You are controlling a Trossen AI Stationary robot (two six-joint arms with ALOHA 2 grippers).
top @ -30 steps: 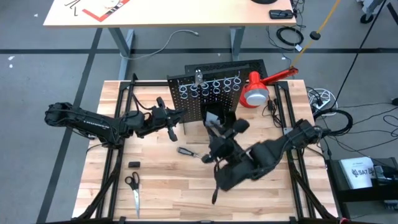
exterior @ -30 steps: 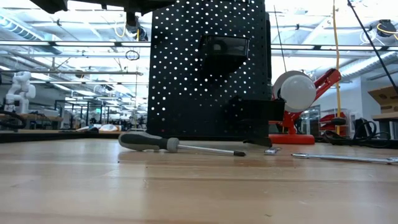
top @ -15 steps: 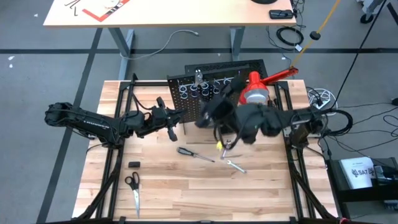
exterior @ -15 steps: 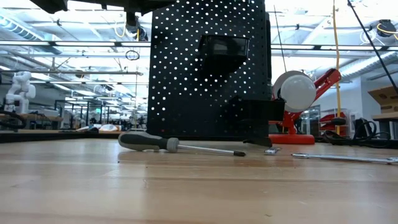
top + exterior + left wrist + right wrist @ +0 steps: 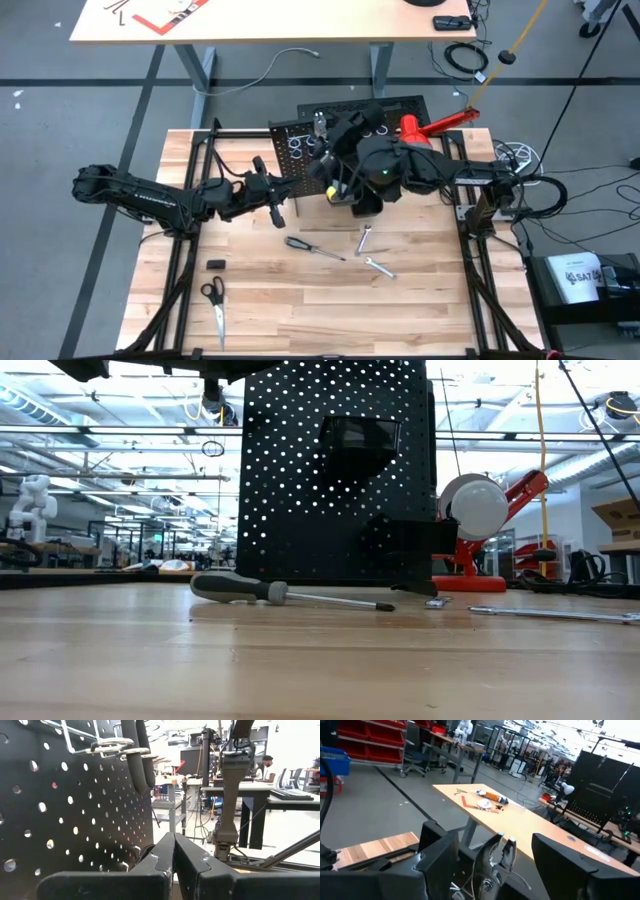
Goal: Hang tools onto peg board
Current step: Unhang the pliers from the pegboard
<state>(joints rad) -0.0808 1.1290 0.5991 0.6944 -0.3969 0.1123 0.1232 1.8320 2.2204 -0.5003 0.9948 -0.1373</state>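
Box (image 5: 583,278) beside table marked "SA7", no other writing legible

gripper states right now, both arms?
Left gripper: shut, empty, beside the peg board.
Right gripper: open, over the peg board; metal-headed pliers between the fingers, contact unclear.

1. The left arm (image 5: 150,198) is held well above the desk, its left gripper (image 5: 174,851) beside the peg board (image 5: 300,150), jaws shut.
2. The right arm (image 5: 440,175) reaches over the peg board's top; its right gripper (image 5: 490,852) has jaws spread wide.
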